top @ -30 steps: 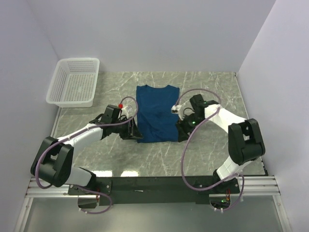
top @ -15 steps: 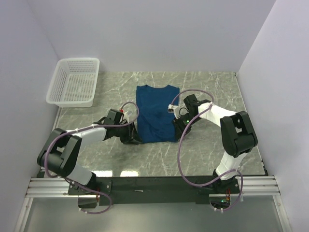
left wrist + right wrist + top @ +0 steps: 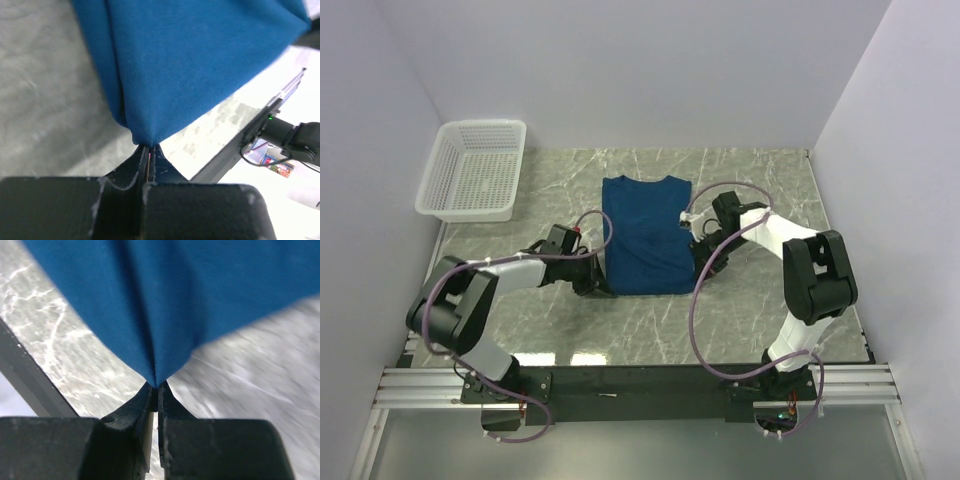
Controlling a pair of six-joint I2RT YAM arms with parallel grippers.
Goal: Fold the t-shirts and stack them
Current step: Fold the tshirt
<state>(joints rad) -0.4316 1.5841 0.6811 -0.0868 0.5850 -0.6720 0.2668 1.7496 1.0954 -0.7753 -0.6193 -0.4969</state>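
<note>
Left gripper (image 3: 148,150) is clamped fully on the near left corner of the dark blue t-shirt (image 3: 645,235). Right gripper (image 3: 156,388) pinches its near right corner. T-shirt lies mid-table (image 3: 760,190), collar at the far end. White basket (image 3: 475,170) stands far left.

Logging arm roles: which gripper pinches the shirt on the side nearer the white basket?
The left gripper, shut on a corner of the t-shirt on the basket side; the right gripper pinches the opposite edge.
</note>
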